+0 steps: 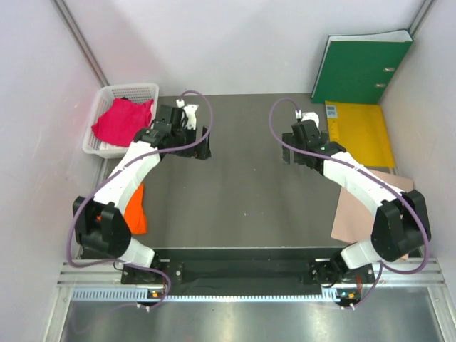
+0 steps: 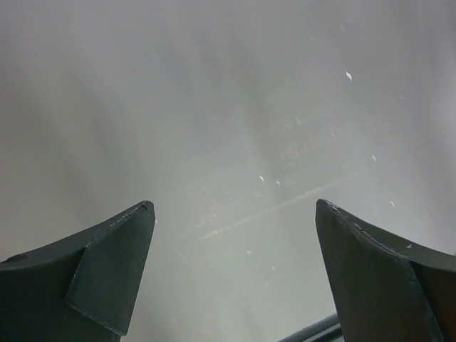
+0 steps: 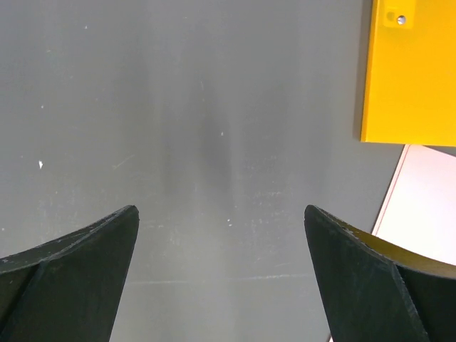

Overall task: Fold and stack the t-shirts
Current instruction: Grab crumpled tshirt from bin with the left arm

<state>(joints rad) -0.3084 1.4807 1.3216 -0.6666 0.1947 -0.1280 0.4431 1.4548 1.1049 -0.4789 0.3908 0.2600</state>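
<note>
Right of the white plastic mesh basket (image 1: 142, 88), left gripper (image 2: 235, 206) and right gripper (image 3: 221, 210) gape empty; its limp magenta-red cloth t-shirt (image 1: 122, 121) likely wants pinching at a raised fold

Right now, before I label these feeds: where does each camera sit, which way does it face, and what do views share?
Top external: above and behind the arms, looking down on the table; shows both arms, with the left hand and right hand open.
Left wrist: on the left arm, facing down at bare table; its own fingers show.
Right wrist: on the right arm, facing down; its fingers, the yellow folder and the tan sheet show.
Shared: top and right wrist both show folder and sheet.
</note>
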